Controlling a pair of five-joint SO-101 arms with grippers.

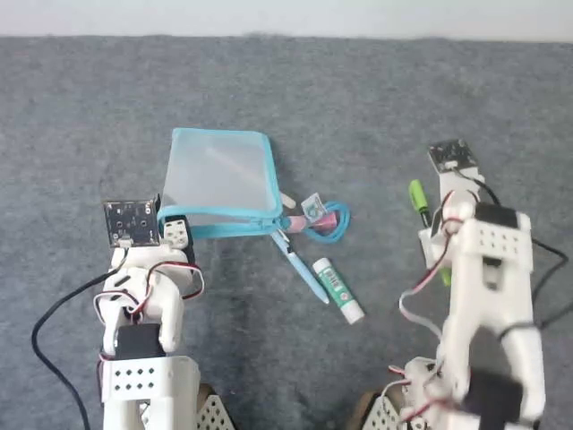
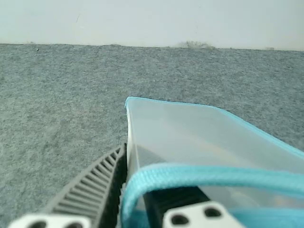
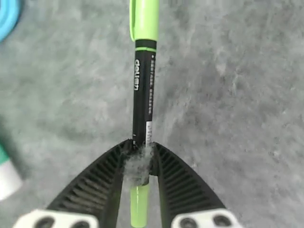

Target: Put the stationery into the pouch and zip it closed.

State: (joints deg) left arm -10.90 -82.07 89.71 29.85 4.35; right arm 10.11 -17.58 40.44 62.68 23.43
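A translucent pouch with a blue zipper edge has its near edge held up off the grey carpet. My left gripper is shut on its near left corner; in the left wrist view the blue zipper edge runs between the fingers of that gripper. My right gripper is shut on a green and black marker, low over the carpet. In the high view the marker pokes out beside the right arm at the right gripper. A blue pen and a glue stick lie right of the pouch.
A small sharpener, a pink eraser and the pouch's blue strap loop sit by the zipper's right end. The glue stick and strap show at the right wrist view's edge. Open carpet lies between the arms.
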